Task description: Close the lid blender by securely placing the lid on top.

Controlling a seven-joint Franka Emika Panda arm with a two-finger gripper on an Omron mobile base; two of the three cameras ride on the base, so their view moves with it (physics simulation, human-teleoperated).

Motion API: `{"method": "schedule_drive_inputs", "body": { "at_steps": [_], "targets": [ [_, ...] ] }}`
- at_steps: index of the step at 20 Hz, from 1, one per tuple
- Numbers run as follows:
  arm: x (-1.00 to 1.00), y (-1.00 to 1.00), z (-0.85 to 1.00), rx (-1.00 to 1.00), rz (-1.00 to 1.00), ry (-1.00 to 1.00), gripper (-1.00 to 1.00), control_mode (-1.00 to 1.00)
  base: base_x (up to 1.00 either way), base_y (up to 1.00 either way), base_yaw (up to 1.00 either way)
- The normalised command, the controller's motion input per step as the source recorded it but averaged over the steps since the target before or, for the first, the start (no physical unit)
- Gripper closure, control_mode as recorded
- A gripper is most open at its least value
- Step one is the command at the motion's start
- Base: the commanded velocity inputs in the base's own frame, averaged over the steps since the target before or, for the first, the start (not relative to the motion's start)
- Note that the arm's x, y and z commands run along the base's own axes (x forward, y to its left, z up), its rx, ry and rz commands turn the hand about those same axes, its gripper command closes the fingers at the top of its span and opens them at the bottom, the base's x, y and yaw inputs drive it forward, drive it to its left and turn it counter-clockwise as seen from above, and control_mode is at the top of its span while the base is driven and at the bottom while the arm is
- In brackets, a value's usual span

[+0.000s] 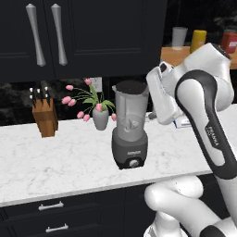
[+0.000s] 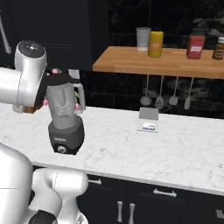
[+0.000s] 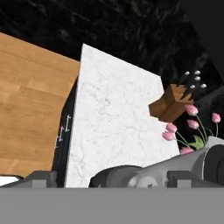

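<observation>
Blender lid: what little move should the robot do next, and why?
Probably ease the gripper back from the blender. The lid already seems to sit on the jar's rim, and the jaws stand open, holding nothing, close beside it.

flat rendered light, dim backdrop, bright counter

counter point(image 1: 69, 152) evenly lit, no glare; soft faint shadow under blender point(image 1: 129, 125); cabinets point(image 1: 83, 32) near black; all views slightly soft, low-res, no edge distortion.
</observation>
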Motion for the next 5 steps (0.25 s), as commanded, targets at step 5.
{"method": "schedule_drive_inputs", "body": {
  "at_steps": [5],
  "targets": [
    [-0.16,-0.42,-0.09,0.0,0.0,0.0,-1.0,-1.0,0.0,0.0,0.0]
  ]
}}
